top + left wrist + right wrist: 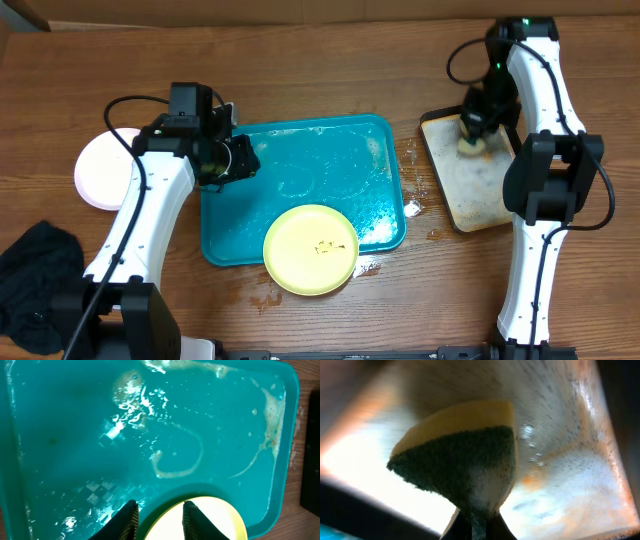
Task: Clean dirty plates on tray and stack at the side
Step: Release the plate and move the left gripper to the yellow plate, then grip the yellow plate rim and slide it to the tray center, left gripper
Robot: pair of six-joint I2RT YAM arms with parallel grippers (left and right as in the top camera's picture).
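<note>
Hovering over tray (300, 150), left claw (232, 160), yellow plate (310, 250) apart

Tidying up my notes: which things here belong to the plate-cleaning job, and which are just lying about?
Job: yellow plate, pale plate, blue tray, sponge, soapy tray.
Lying about: black cloth.
</note>
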